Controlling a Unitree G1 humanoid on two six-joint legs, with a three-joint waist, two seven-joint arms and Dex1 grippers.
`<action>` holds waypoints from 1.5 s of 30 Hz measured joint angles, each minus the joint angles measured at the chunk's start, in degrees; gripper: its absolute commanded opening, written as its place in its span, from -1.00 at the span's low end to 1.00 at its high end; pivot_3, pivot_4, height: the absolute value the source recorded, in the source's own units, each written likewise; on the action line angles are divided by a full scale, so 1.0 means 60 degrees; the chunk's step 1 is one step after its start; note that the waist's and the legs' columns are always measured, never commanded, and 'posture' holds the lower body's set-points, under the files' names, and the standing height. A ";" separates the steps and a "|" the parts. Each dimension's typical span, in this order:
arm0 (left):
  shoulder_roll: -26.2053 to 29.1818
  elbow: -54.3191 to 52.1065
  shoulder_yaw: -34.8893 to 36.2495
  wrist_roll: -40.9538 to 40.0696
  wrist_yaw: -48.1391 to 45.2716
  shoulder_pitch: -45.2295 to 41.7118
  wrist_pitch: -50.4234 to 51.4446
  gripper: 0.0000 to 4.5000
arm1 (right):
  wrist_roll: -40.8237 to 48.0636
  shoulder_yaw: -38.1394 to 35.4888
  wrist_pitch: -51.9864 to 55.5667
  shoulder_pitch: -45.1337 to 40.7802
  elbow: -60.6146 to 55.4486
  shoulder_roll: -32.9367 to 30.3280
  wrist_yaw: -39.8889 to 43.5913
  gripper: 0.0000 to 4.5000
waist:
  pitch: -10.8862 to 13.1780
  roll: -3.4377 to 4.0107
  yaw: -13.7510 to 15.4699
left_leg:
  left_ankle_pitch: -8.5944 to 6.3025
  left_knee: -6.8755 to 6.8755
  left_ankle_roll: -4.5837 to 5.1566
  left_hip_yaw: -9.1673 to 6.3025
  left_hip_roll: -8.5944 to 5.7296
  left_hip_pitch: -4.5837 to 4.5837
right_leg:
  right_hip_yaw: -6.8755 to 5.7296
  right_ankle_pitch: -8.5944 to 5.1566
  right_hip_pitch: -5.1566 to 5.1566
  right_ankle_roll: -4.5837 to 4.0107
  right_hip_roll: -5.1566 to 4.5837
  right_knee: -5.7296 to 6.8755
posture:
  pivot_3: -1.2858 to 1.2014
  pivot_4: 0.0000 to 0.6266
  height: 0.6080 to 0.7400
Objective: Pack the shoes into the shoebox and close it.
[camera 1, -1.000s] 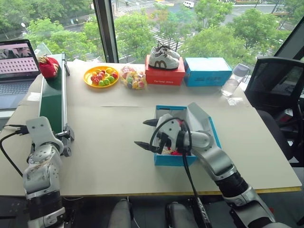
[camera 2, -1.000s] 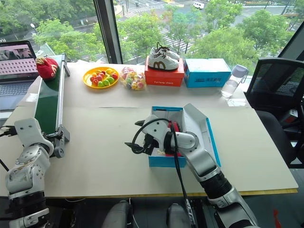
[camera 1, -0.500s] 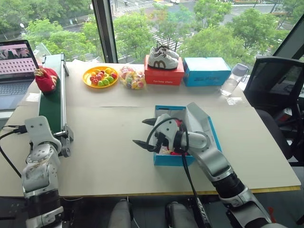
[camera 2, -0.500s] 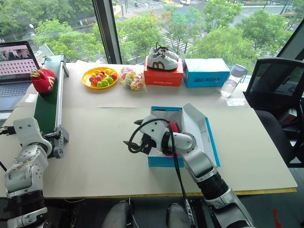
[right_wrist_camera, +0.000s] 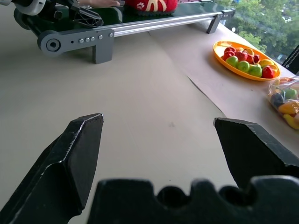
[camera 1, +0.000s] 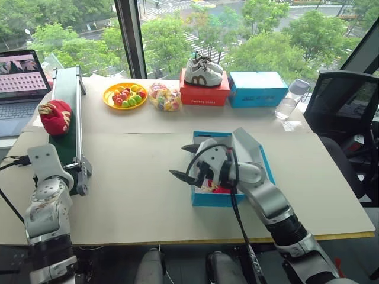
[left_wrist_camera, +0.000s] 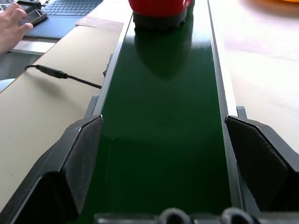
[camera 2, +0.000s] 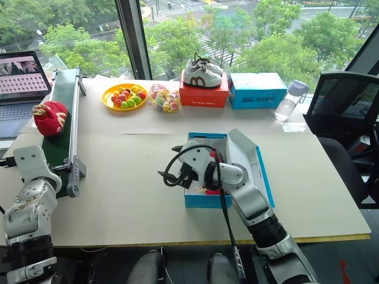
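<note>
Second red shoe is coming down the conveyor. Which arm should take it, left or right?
Left. The left gripper is open, sits at the near end of the green conveyor belt and faces the red shoe. The right gripper is open too, but hangs by the shoebox.

Red box [camera 1: 205, 94], behind the shoebox [camera 1: 213, 197]: white lettering on the front face, too small to read with certainty. Plain blue box [camera 1: 258, 89] beside it: dark small print on its side, illegible. White sneakers [camera 1: 204, 71] atop the red box: large brown "M" logo.
</note>
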 measured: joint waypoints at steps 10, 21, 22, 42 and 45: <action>0.0036 0.0162 0.0130 0.0043 0.0083 0.0002 -0.0004 1.00 | -0.0018 -0.0074 -0.0005 -0.0001 0.0135 0.0008 -0.0014 0.99 | -0.0001 -0.0001 -0.0002 | 0.0000 0.0000 0.0000 0.0000 0.0000 0.0000 | 0.0000 0.0000 0.0000 0.0000 0.0000 0.0002 | 0.03 -0.52 1.00; 0.0118 0.0446 0.0212 0.0072 -0.0009 -0.0040 -0.0227 1.00 | -0.0018 -0.0141 -0.0005 0.0000 0.0134 0.0009 -0.0107 0.99 | -0.0001 -0.0001 0.0006 | 0.0001 0.0000 -0.0002 0.0000 0.0000 0.0004 | 0.0000 0.0000 0.0002 0.0000 0.0000 0.0007 | 0.03 -0.52 1.00; 0.0102 0.0452 0.0210 0.0052 -0.0063 -0.0041 -0.0258 1.00 | -0.0018 -0.0158 -0.0005 0.0000 0.0134 0.0009 -0.0112 0.99 | -0.0001 -0.0001 0.0007 | 0.0002 0.0000 -0.0003 0.0000 0.0000 0.0004 | 0.0000 0.0000 0.0002 0.0000 0.0000 0.0007 | 0.03 -0.52 1.00; -0.0625 -0.2196 -0.1311 -0.3161 -0.2712 -0.1149 -0.0058 0.17 | -0.3009 -0.0058 -0.2430 -0.1596 0.0712 -0.1719 -0.1182 1.00 | -0.0005 -0.0018 0.0178 | 0.0036 0.0004 -0.0056 0.0002 -0.0009 -0.0021 | -0.0003 0.0006 -0.0004 0.0018 -0.0006 -0.0002 | 0.03 -0.52 1.00; -0.0252 -0.2447 -0.1844 -0.3879 -0.3256 -0.1107 0.1187 0.17 | -0.5154 0.0267 -0.5066 -0.2201 0.0893 -0.2936 -0.2127 1.00 | -0.0008 -0.0023 0.0110 | 0.0037 -0.0026 -0.0054 0.0002 -0.0003 0.0009 | -0.0003 -0.0010 0.0001 0.0005 0.0001 -0.0004 | 0.03 -0.52 1.00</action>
